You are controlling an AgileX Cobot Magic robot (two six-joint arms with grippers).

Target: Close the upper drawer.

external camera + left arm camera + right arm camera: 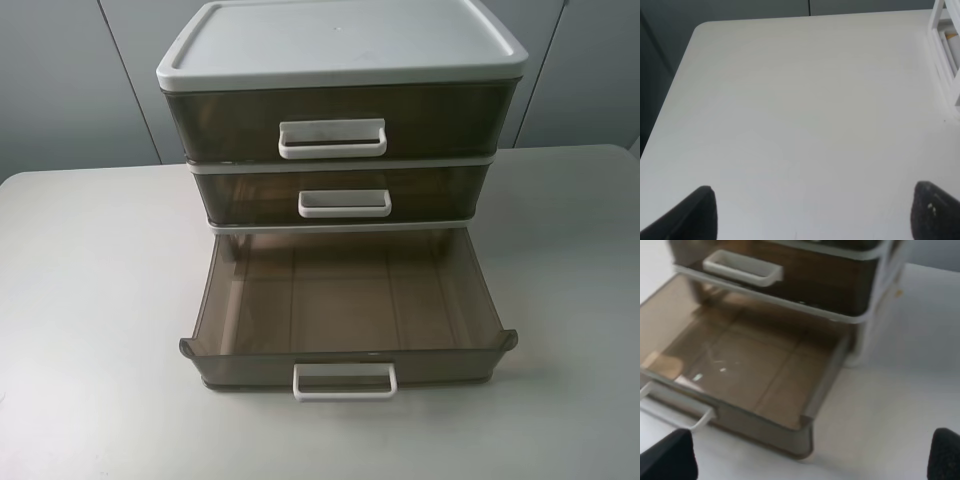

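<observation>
The upper drawer [430,120], smoky brown with the widest white loop handle [332,139], sits at the top of the white-framed drawer unit [340,45], and its front is flush with the frame. Neither gripper shows in the exterior high view. In the left wrist view my left gripper [812,215] is open over bare table, its fingertips [700,212] wide apart, with the unit's white frame [946,50] at the edge. In the right wrist view my right gripper [812,455] is open, above the table just in front of the pulled-out lowest drawer [755,365].
The lowest drawer [340,300] is pulled far out and holds nothing, its handle [345,381] towards the table's front. The middle drawer [440,195] is pushed in. The unit stands mid-table on the white table [90,330]. Grey wall panels stand behind it.
</observation>
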